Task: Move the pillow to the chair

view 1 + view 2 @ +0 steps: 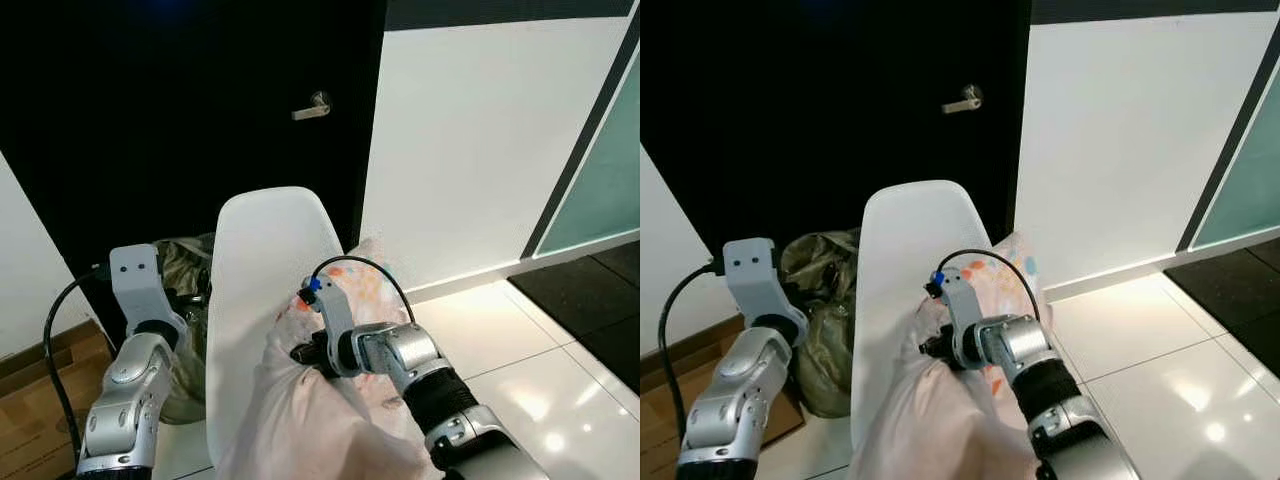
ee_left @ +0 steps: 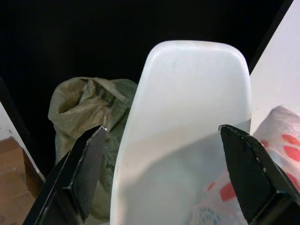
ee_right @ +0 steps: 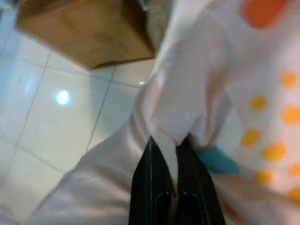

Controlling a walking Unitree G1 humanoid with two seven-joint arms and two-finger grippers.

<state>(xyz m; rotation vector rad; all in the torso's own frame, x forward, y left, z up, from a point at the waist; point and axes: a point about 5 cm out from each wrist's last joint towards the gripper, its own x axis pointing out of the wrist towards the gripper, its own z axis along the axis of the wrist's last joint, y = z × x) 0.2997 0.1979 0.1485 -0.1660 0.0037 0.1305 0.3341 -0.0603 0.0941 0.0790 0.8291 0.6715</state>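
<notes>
**Pinching a soft pillow over the chair seat**

Through the robot's cameras, I see the right pincer (image 3: pixel 177 154) clamped on a fold of the pillow (image 1: pixel 330 420), its two black fingers (image 3: pixel 152 187) pressed together with pale cloth bunched between them. The pillow, pinkish white with orange and red dots, hangs and slumps across the seat of the white chair (image 1: pixel 265 260), its far end leaning toward the right edge of the seat by the white wall (image 1: pixel 470 140).

It looks light and very soft: the cover wrinkles and pulls into a peak where it is held, so I judge the grip has mostly fabric and little filling. That hold may slip or let the pillow swing; a deeper bite near a corner or seam would carry it better. Nothing about it seems fragile.

The left pincer (image 2: pixel 164 173) hovers open on the near left side, its fingers spread wide and empty, aimed at the chair back. A crumpled olive bag (image 1: pixel 185 270) sits on the floor left of the chair, before the dark door (image 1: pixel 200 100).
</notes>
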